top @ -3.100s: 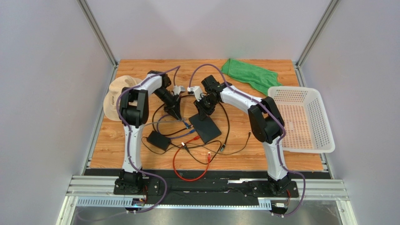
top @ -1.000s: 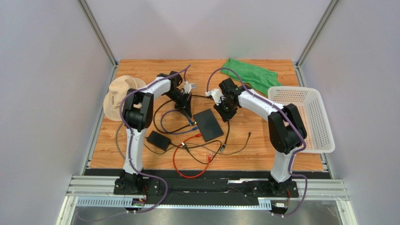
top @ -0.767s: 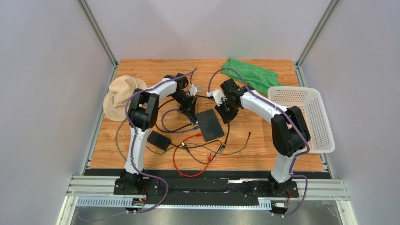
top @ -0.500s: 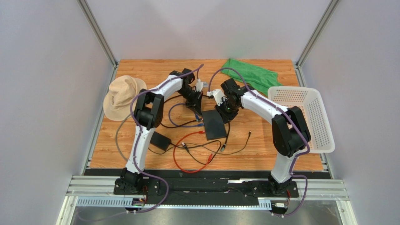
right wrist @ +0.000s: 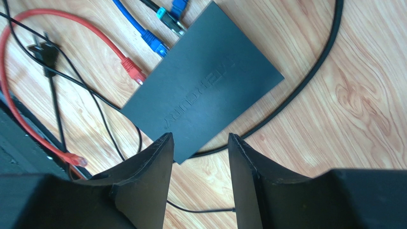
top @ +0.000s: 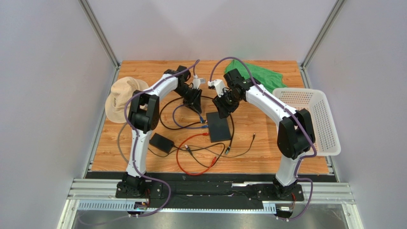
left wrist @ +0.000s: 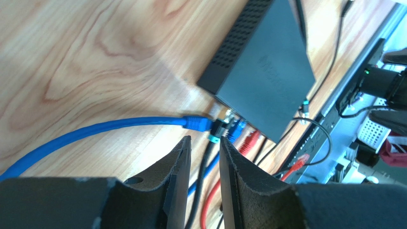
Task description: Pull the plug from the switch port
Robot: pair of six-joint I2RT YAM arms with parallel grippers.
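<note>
The switch [top: 219, 129] is a flat black box lying mid-table. It also shows in the left wrist view [left wrist: 267, 71] and the right wrist view [right wrist: 205, 90]. Along its left edge sit a blue plug [right wrist: 155, 42], a black plug with a teal clip [right wrist: 169, 21], a second blue plug [right wrist: 179, 7] and a red plug [right wrist: 134, 70]. I cannot tell which are seated in a port. My left gripper [top: 197, 106] [left wrist: 204, 139] is open and empty, above the cables just behind those plugs. My right gripper [top: 221, 110] [right wrist: 199, 136] is open and empty over the switch's far end.
A small black adapter brick [top: 161, 142] lies at front left. Blue [top: 184, 125], red [top: 188, 164] and black cables tangle around the switch. A tan hat [top: 119, 98] lies left, a green cloth [top: 255, 75] at the back, and a white basket [top: 310, 121] right.
Both grippers have swung a little to the right. The switch has slid a little right and turned more upright. The left gripper has backed off from the switch's corner; the right has risen over the switch.
</note>
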